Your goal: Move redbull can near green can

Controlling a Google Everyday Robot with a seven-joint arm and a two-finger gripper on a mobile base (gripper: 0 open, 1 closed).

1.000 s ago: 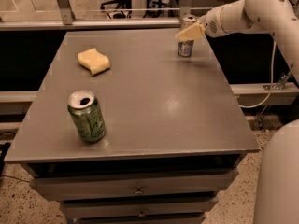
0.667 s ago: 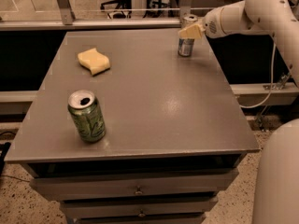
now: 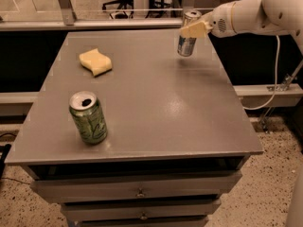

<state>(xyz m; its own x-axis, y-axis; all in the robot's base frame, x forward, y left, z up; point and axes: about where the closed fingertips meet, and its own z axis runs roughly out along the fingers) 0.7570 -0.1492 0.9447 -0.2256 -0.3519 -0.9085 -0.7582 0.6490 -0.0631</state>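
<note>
The redbull can (image 3: 186,45), slim and silver with blue patches, is at the far right of the grey table (image 3: 156,108) and leans slightly. My gripper (image 3: 194,29) reaches in from the right and is shut on the can's upper part, with a pale yellow finger (image 3: 198,29) across its front. The green can (image 3: 88,117), wider and light green with pale swirls and a dark opening in its top, stands upright near the front left of the table, far from the gripper.
A yellow sponge (image 3: 95,62) lies at the back left of the table. Drawers (image 3: 139,193) sit under the tabletop. The white arm (image 3: 255,15) stretches over the table's back right corner. A rail (image 3: 118,23) runs behind the table.
The gripper has closed on the redbull can at the far right. The can has tilted slightly. No clear movement of the green can or the sponge.
</note>
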